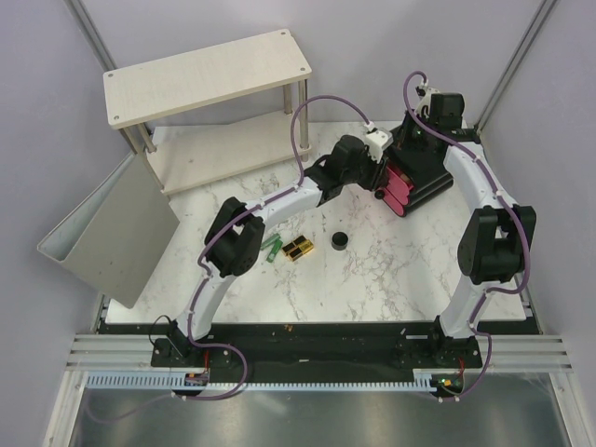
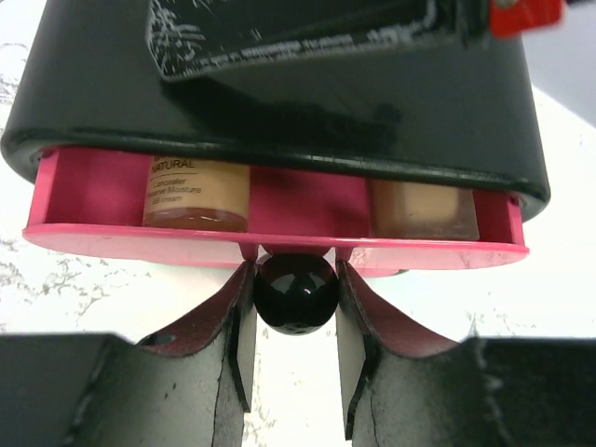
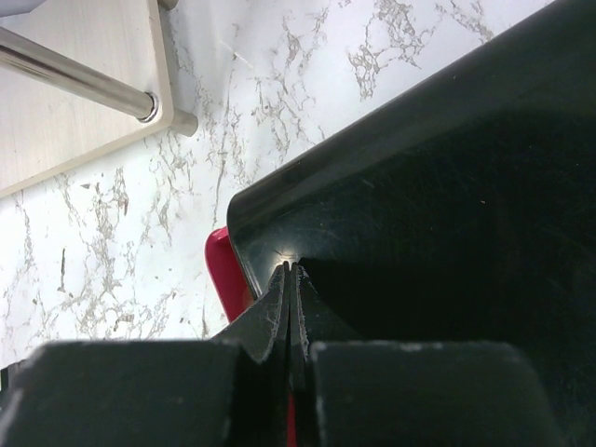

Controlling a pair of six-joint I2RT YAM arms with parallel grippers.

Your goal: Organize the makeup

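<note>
My left gripper [image 2: 295, 277] is shut on the round black knob [image 2: 296, 296] of a pink drawer [image 2: 93, 200] that stands partly out of the black box [image 2: 279, 121]. Two beige bottles [image 2: 196, 194] [image 2: 424, 209] lie inside that drawer. From above, the left gripper [image 1: 380, 183] is at the box's pink front [image 1: 400, 189]. My right gripper [image 3: 291, 270] is shut, its tips pressed on the black box's top [image 3: 447, 186]. On the marble lie the green tubes [image 1: 270, 248], the black-and-gold case [image 1: 298, 249] and the round black jar [image 1: 340, 242].
A light wooden shelf [image 1: 205, 74] on metal legs stands at the back left. A grey bin [image 1: 112, 237] leans tilted at the table's left edge. The black box [image 1: 428, 172] sits at the back right.
</note>
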